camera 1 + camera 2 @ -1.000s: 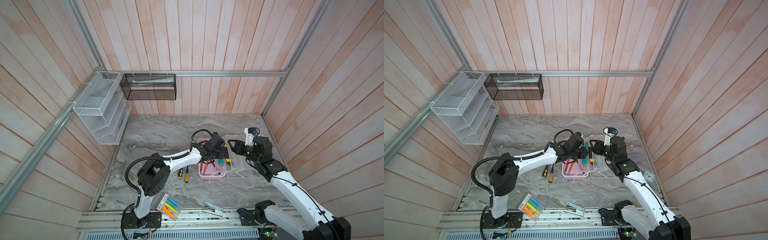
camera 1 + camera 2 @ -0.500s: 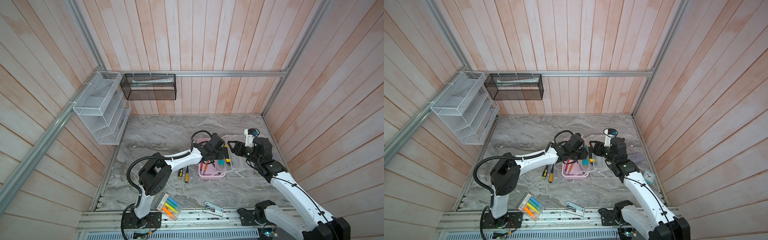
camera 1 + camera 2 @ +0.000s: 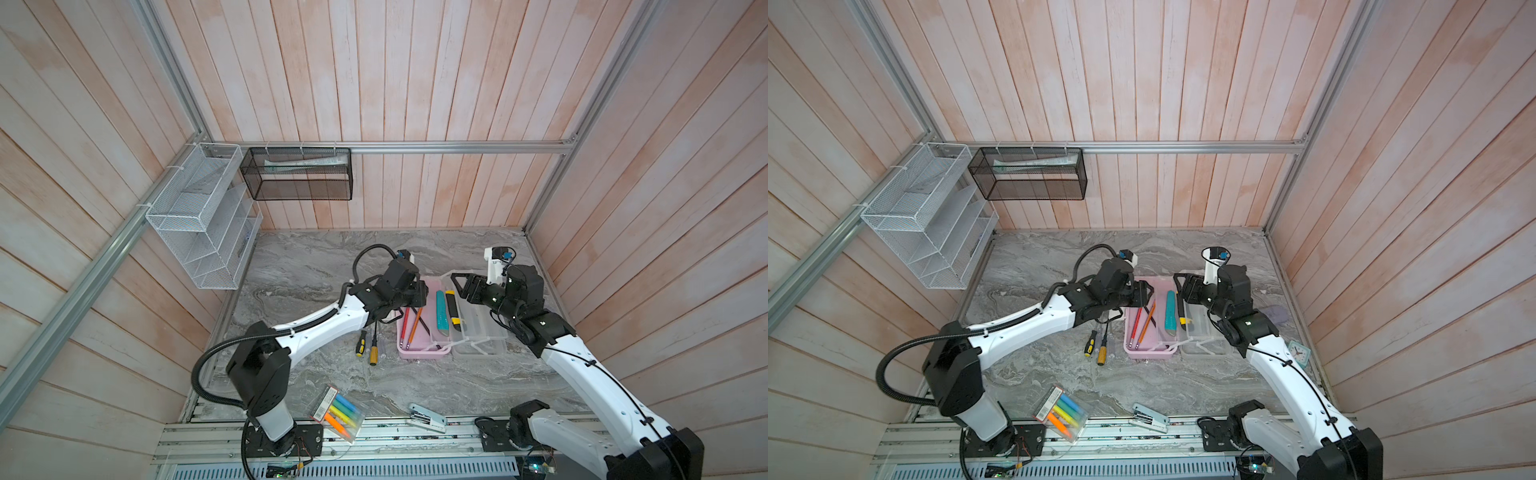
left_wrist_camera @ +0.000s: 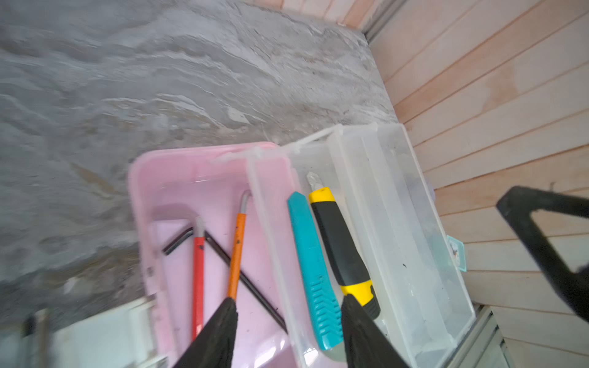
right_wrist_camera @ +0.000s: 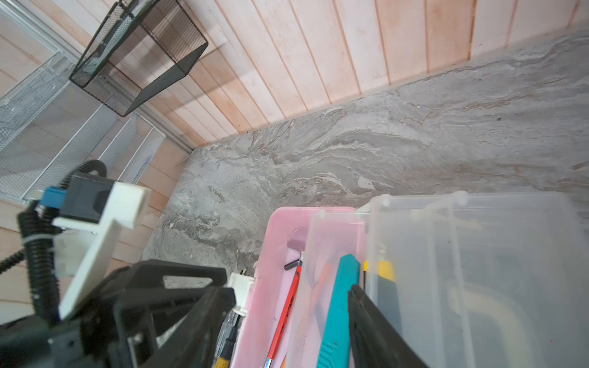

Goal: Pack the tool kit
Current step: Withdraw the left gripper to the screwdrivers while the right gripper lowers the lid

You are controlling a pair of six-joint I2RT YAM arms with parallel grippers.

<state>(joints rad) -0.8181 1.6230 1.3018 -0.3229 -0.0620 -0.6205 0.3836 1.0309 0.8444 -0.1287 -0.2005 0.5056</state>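
- Cannot see far corner of box (image 3: pixel 419 353), under left gripper (image 3: pixel 423 293).
- Cannot read label on highlighter pack (image 3: pixel 338 413): too small.
- Can make out table (image 4: pixel 95 95) in left wrist view, though blurred.

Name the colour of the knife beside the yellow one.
Teal knife, clearest in left wrist view.

Soft, even light fills both top views, shadows faint on the counter (image 3: pixel 316 266). Toward the frame edges the wall planks (image 3: pixel 415 83) bow. The left wrist view smears with motion blur, worst over the counter; the right wrist view is sharper, near foreground soft
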